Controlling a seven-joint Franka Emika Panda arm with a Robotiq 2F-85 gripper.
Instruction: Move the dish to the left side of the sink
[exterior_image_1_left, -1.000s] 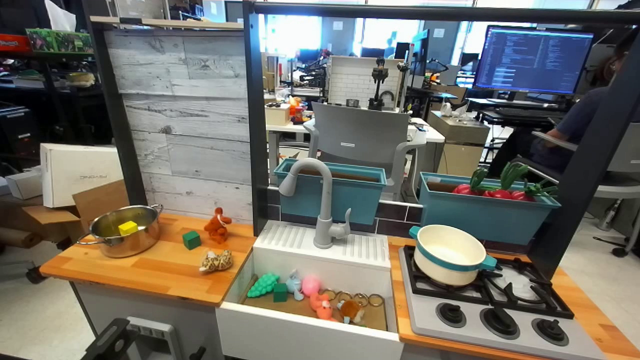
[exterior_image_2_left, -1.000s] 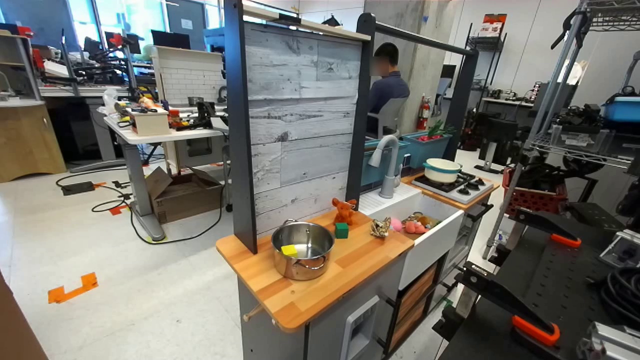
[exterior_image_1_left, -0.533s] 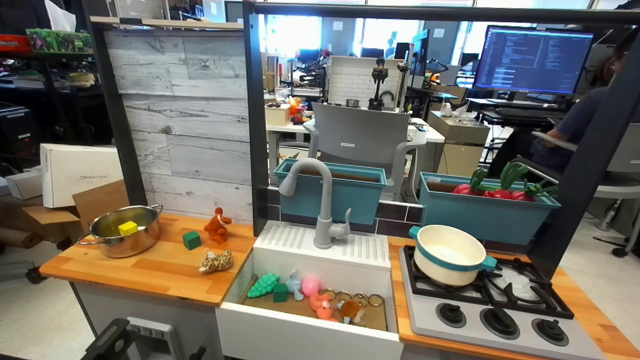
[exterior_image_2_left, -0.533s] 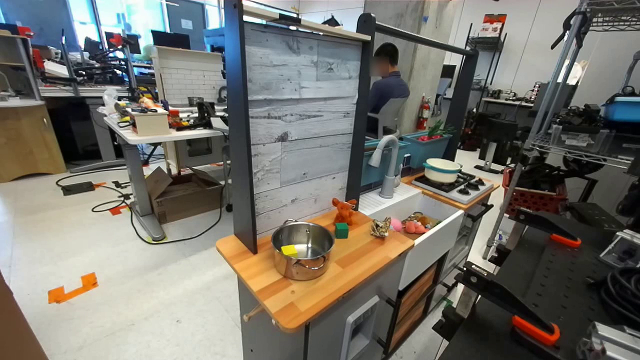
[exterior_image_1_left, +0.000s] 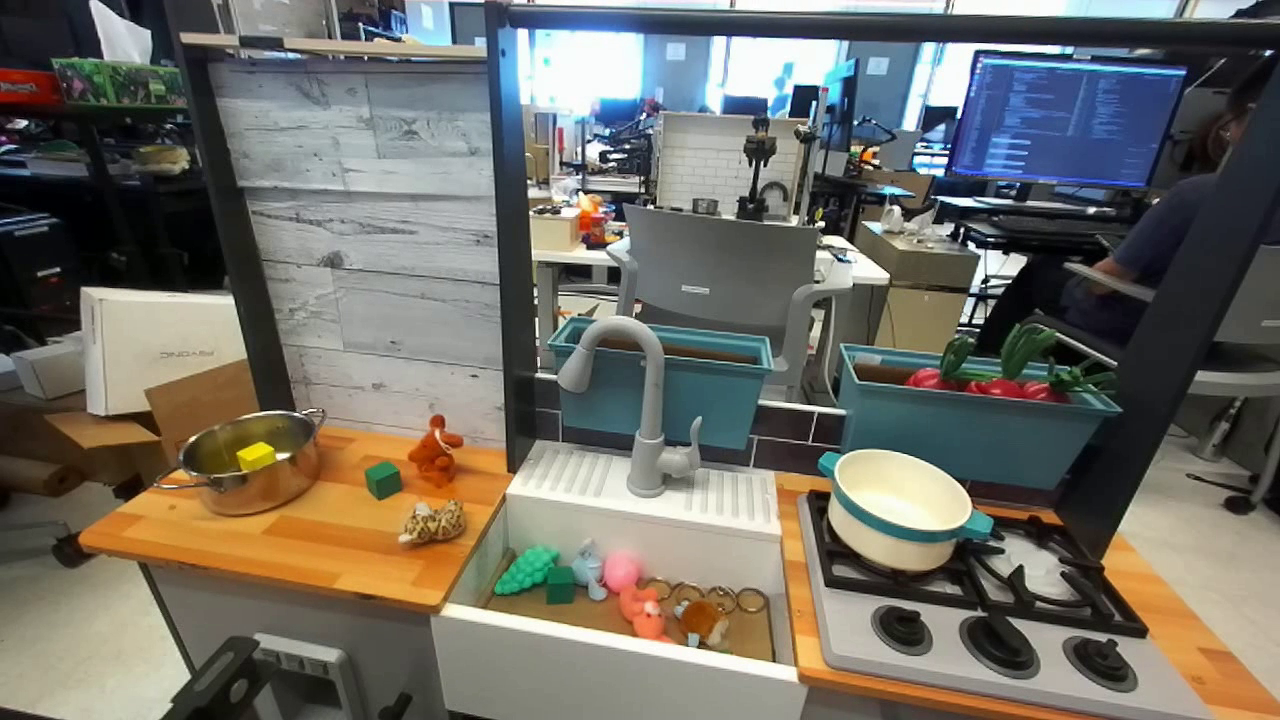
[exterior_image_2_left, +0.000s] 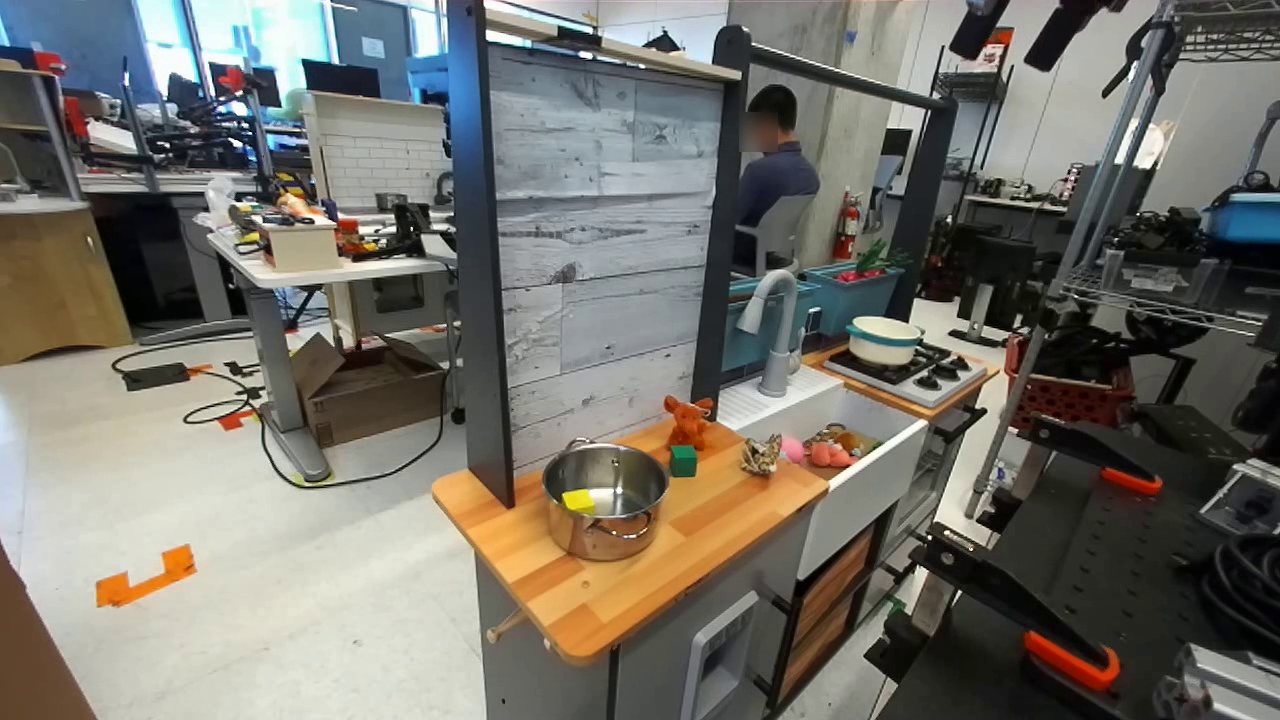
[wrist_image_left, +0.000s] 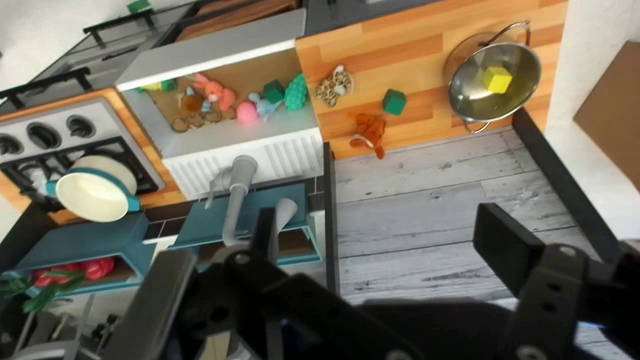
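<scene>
The dish is a round cream-white pot with a teal rim and handles. It sits upright on a stove burner in both exterior views and shows at the left in the wrist view. The white sink is beside the stove, with a grey curved faucet; it also shows in the wrist view. My gripper is open and empty, with the grey wood back panel seen between its fingers. Its fingertips also show at the top of an exterior view, high up and apart from the dish.
A metal pot with a yellow block stands on the wooden counter. A green block, an orange toy and a spotted toy lie near the sink. Several toys lie inside the sink. Teal bins stand behind.
My gripper's fingertips have come into view at the top right of an exterior view. The dish and the other objects have not moved.
</scene>
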